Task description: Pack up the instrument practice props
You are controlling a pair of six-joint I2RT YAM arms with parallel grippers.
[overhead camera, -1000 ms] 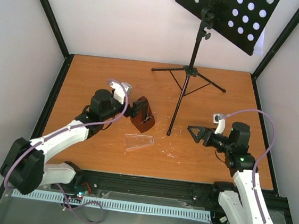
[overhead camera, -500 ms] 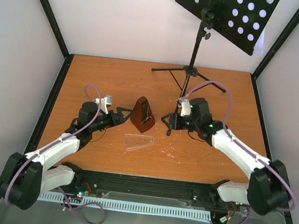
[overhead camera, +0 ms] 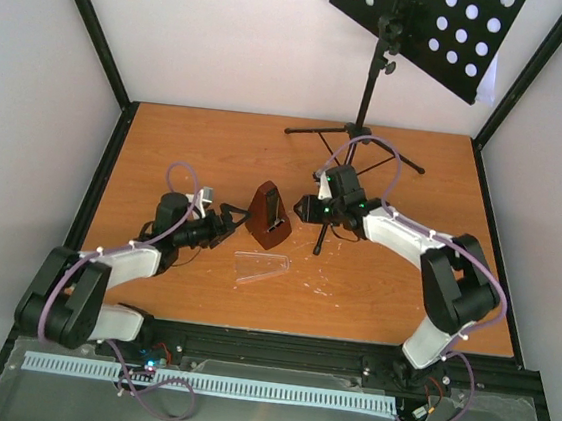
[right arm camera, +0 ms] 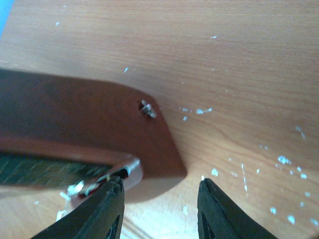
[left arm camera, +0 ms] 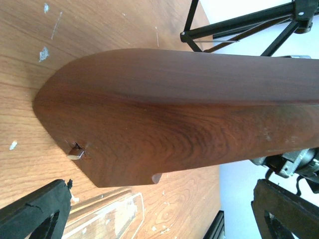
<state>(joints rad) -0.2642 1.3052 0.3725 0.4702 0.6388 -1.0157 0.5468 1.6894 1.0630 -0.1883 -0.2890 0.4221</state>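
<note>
Top external view: the metronome (overhead camera: 268,214) stands upright mid-counter between the left gripper (overhead camera: 231,227) and right gripper (overhead camera: 304,209). Both are empty, the left spread wide, the right partly shut. The clear cover (overhead camera: 261,265) lies toward the near edge. Probable step: steadying the metronome. The next move calls for a square closure on its sides.

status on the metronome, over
Left gripper open, right gripper partly shut, flanking metronome, no grip. Metronome upright; cover lies flat on table, nearer the bases. Watch stand leg by right gripper.
</note>
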